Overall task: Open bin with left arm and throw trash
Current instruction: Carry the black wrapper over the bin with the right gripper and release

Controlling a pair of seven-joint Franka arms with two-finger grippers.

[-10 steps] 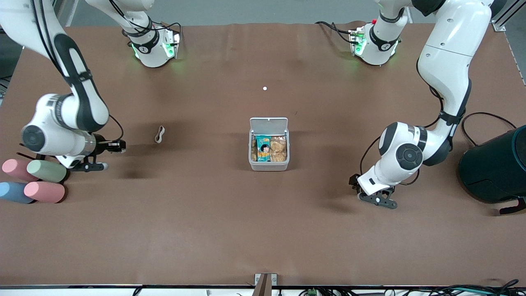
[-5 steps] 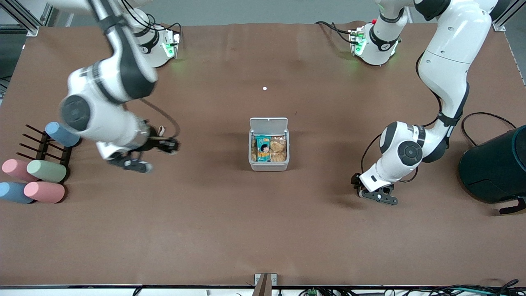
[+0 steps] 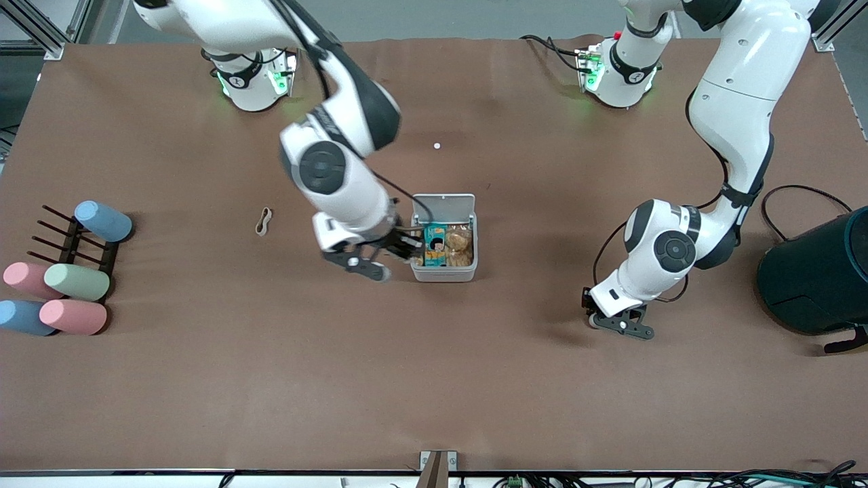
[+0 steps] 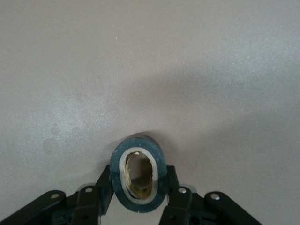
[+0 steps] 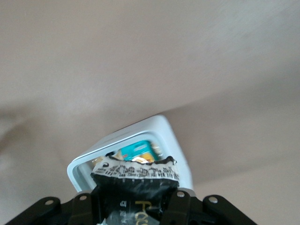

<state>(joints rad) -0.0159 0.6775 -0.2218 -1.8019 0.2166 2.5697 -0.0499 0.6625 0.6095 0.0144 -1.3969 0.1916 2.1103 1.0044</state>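
Brown matte tabletop [image 3: 434, 379], slightly creased sheet, grey floor past its edges.

Bin [image 3: 444, 274] sits mid-tabletop: small square white plastic box with rounded corners, flat lid [image 3: 443, 203] hinged up. A teal packet [image 3: 435, 245] and brownish snack bags [image 3: 460, 247] lie inside.

Right arm [image 3: 339, 169] reaches in from its base. Right jaws are over the bin's rim on the right arm's side, clamped on the snack packet [image 5: 136, 187], a crinkly black printed foil with a torn top edge.

Left jaws are low over the tabletop between the bin and the dark teal cylinder [image 3: 814, 271], pinched on the tape ring [image 4: 138, 173]. It's dark outside with a pale core, squashed oval. Can't tell if it touches the tabletop.

Rubber band [image 3: 263, 221], a beige figure-eight, lies flat toward the right arm's end. Past it are pastel cylinders [image 3: 73, 281] and a black pronged rack [image 3: 64, 237].
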